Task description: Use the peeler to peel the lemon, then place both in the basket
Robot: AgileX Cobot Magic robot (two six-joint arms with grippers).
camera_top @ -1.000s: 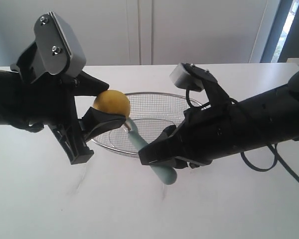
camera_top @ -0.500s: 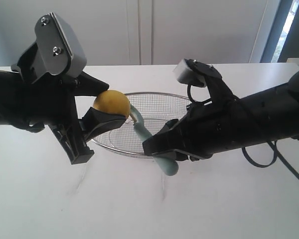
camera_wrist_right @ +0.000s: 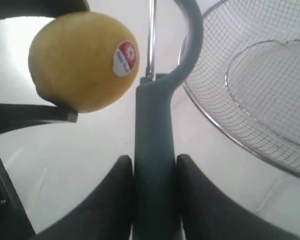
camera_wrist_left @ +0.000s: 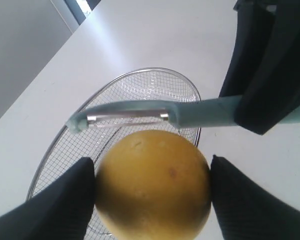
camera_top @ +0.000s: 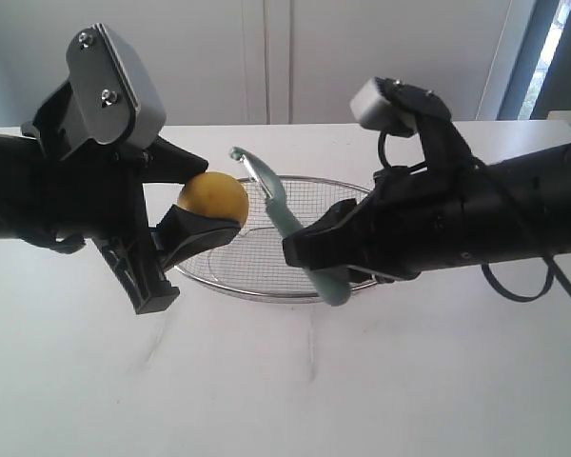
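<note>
The left gripper (camera_top: 202, 195) holds the lemon (camera_top: 216, 200) in the air, its jaws clamped wide on the fruit from above and below, at about 9 o'clock of the basket (camera_top: 316, 179) in the exterior view. The basket sits on the white tabletop (camera_top: 266, 381) with only bare mesh showing inside it. The right gripper (camera_top: 303, 249) has its jaws closed on the handle of the peeler (camera_top: 280, 205), which slants across the front of the basket from 5 o'clock up to 11 o'clock. Its hooked head and metal blade are raised just beside the lemon, at about 1 o'clock of it. A thin gap seems to separate blade and skin, though none of the views settles whether they touch. The right arm covers the basket's 3 o'clock side, and the lower black finger (camera_top: 195, 233) of the left gripper hides part of the rim at 9 o'clock. The right wrist view shows a small red and white sticker (camera_wrist_right: 126, 57) on the lemon's side that faces the peeler. A grey camera housing (camera_top: 114, 81) rides on the left wrist. A black cable (camera_top: 514, 293) loops under the right arm. Pale wall panels (camera_top: 266, 57) stand behind the tabletop at 12 o'clock.
</note>
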